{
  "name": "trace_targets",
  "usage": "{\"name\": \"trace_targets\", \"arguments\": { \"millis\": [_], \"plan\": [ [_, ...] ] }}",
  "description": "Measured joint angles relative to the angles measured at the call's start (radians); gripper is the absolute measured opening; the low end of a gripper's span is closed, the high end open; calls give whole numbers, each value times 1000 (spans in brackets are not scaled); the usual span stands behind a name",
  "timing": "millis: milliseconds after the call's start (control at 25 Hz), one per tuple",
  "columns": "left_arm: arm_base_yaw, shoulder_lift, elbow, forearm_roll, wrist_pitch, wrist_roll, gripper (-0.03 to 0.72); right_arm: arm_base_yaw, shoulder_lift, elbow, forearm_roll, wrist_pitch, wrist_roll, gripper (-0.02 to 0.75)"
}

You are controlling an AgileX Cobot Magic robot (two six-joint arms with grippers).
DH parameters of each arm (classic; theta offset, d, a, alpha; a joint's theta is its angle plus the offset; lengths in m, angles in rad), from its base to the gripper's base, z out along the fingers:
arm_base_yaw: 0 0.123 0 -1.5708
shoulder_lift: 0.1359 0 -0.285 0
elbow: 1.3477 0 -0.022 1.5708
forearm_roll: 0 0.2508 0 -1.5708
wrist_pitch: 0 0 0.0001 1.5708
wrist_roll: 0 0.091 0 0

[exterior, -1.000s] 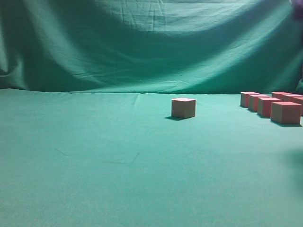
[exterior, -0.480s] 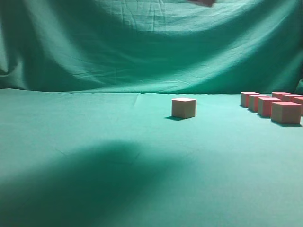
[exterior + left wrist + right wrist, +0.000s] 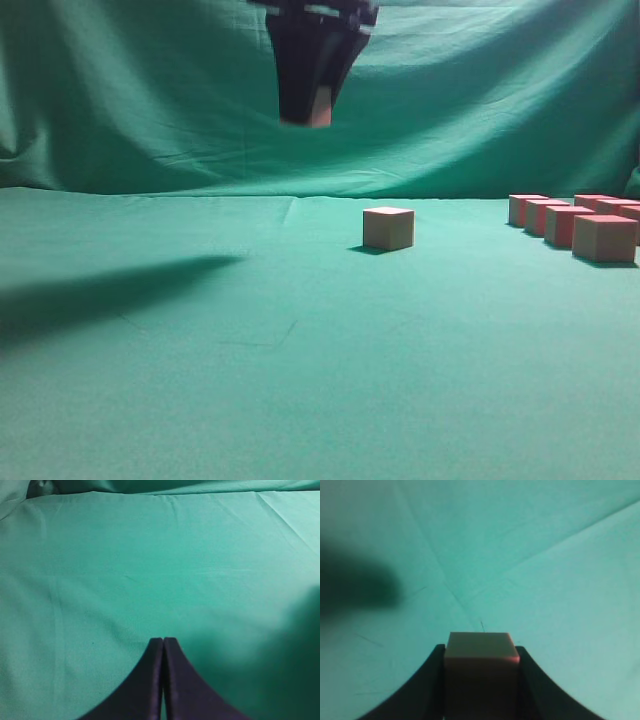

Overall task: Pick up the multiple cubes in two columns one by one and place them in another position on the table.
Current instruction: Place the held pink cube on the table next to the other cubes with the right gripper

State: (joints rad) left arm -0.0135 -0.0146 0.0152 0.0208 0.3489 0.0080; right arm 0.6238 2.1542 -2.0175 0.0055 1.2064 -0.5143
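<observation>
In the right wrist view, a cube (image 3: 480,672) sat clamped between the dark jaws of the right gripper (image 3: 480,680), low in the frame's centre, above the green table (image 3: 545,570). The left gripper (image 3: 163,647) was clenched on nothing. In the exterior view, that held cube (image 3: 319,107) hung near the top centre; a lone cube (image 3: 388,228) stood mid-frame, and two rows of cubes (image 3: 575,225) stood at the right edge.

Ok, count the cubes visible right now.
9 visible: one in the right gripper, one alone mid-table, seven clustered at the right edge; more may sit off-frame.
</observation>
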Motion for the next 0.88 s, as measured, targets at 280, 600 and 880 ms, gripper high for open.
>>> {"name": "trace_targets", "arguments": {
  "millis": [280,600,880],
  "plan": [
    [0,0,0,0,0,0,0,4,101,-13,-28,-14,-81,263],
    [0,0,0,0,0,0,0,1,164,-13,-92,-68,-124,263],
    [0,0,0,0,0,0,0,-35,193,-13,-93,-99,-128,263]
  ]
}}
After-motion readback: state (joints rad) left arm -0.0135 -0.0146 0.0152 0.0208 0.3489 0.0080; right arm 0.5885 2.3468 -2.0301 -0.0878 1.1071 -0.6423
